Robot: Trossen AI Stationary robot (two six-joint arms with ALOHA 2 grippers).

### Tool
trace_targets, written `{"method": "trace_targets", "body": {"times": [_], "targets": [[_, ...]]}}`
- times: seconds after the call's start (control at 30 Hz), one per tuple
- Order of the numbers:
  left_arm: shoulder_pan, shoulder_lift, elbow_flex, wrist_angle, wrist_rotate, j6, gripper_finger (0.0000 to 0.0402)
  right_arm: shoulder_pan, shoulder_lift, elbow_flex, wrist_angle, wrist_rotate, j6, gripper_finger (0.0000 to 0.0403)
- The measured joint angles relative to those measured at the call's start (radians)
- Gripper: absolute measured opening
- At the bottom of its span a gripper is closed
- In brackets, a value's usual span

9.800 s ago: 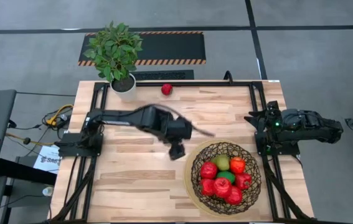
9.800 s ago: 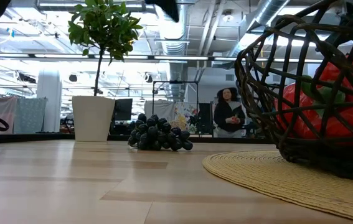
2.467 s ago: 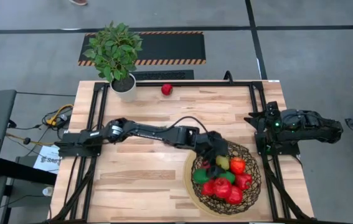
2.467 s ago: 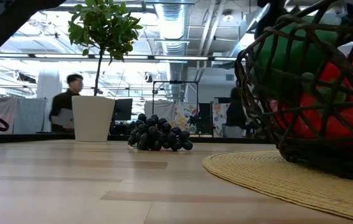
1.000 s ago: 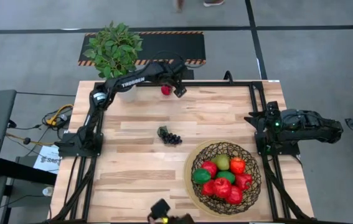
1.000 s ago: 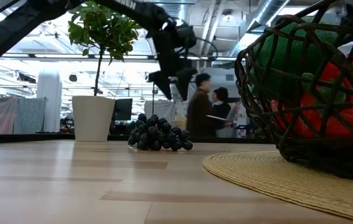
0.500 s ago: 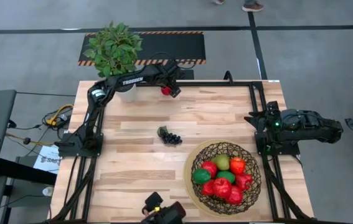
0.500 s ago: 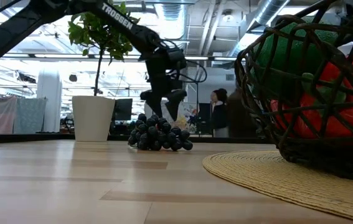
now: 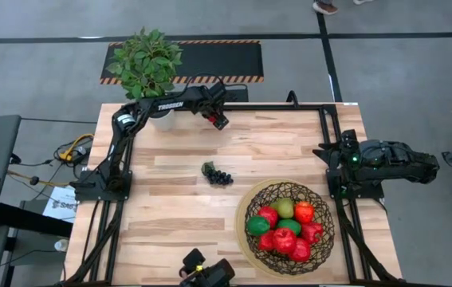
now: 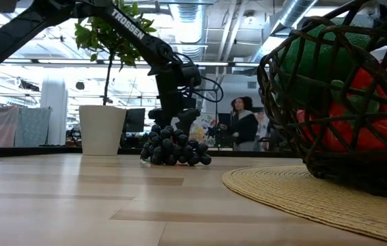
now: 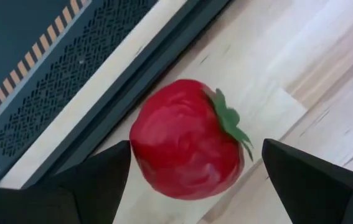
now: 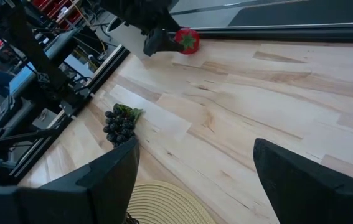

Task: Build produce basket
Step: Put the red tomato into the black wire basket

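We see the left gripper (image 11: 188, 171) with fingers spread either side of a small red toy tomato (image 11: 185, 147), far across the table from the round dark woven-wire basket (image 9: 287, 225), right gripper (image 12: 195, 180) spread too

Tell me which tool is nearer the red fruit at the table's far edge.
Left. The left tool is right at the red fruit, open fingers on either side of it. The right tool is parked at the table's right edge, well away.
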Motion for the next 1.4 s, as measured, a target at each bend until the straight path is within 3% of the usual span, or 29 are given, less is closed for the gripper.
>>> {"method": "trace_targets", "body": {"times": [0.17,0.5,0.8,1.03,1.4], "targets": [[0.0,0.0,-0.009,0.006,-0.001,-0.022,0.0328,0.0,0.0,0.0,0.0,0.0,0.0,0.0333],[-0.007,-0.002,-0.03,-0.035,0.024,-0.066,0.022,0.0,0.0,0.0,0.0,0.0,0.0,0.0333],[-0.053,-0.001,0.02,-0.106,0.06,-0.099,0.0214,0.0,0.0,0.0,0.0,0.0,0.0,0.0333],[-0.123,-0.001,0.168,-0.213,0.143,-0.147,0.0214,0.0,0.0,0.0,0.0,0.0,0.0,0.0333],[-0.296,-0.001,0.597,-0.339,0.315,-0.218,0.0214,0.0,0.0,0.0,0.0,0.0,0.0,0.0333]]}}
